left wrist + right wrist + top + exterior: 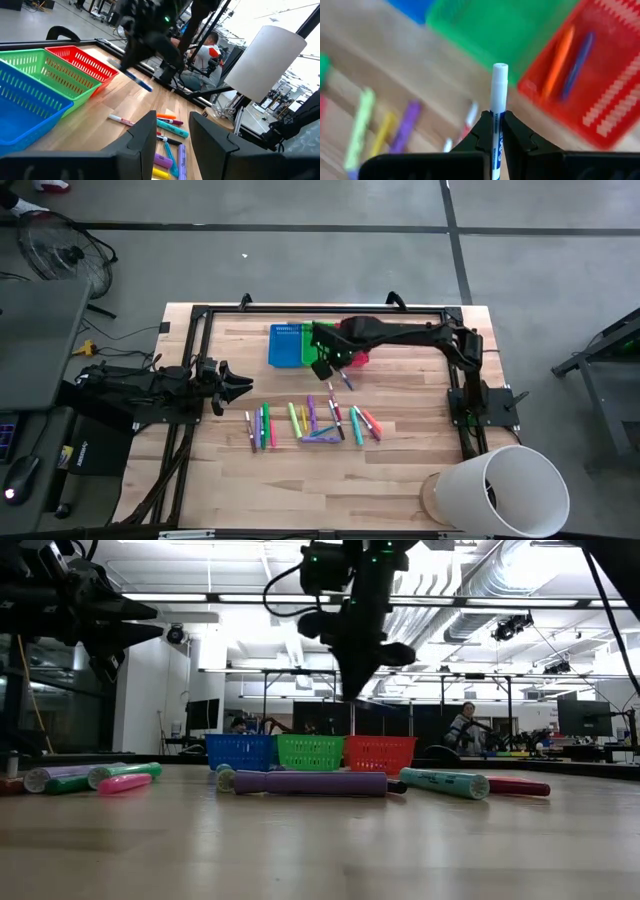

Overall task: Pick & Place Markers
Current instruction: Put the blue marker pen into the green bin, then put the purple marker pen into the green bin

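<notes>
My right gripper hangs above the table just in front of the red basket and is shut on a white-and-blue marker. That marker also shows in the left wrist view as a marker slanting down out of the gripper. Several coloured markers lie flat on the wood in a loose row, seen in the low view as markers. An orange and a blue marker lie inside the red basket. My left gripper waits open at the table's left side. My right gripper pinches the marker's barrel between its two fingers. The marker lies across the fingers, and its white capped end sticks out past the fingertips. The fingers slant down from above. The marker is lifted clear of the table.
Blue, green and red mesh baskets stand side by side at the table's far middle. A big white cylinder stands at the near right corner. A black frame rims the table. People sit in the room beyond.
</notes>
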Robot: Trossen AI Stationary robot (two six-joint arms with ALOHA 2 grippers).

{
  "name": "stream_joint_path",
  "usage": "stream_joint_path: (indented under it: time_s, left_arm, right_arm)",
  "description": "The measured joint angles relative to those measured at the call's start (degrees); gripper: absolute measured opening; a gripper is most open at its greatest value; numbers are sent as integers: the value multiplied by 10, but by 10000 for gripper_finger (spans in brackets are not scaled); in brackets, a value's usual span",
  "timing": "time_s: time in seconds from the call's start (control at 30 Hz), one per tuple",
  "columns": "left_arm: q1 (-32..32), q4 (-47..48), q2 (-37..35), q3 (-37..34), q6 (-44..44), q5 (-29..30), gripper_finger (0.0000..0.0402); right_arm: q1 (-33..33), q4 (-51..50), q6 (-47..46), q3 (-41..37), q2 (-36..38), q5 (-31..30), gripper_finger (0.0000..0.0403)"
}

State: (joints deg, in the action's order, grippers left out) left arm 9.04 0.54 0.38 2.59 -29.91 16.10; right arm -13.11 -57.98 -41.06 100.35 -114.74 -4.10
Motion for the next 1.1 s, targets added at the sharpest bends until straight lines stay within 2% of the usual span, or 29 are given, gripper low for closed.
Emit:
stream_joint_path:
  time_s: [0.47,1.1]
  left_arm:
    - [0,0,0,0,0,0,115]
    - [0,0,0,0,0,0,115]
  right_arm:
    - [-57,158,-39,1,-8,-4,1]
    - [-65,138,-14,1,-8,1,1]
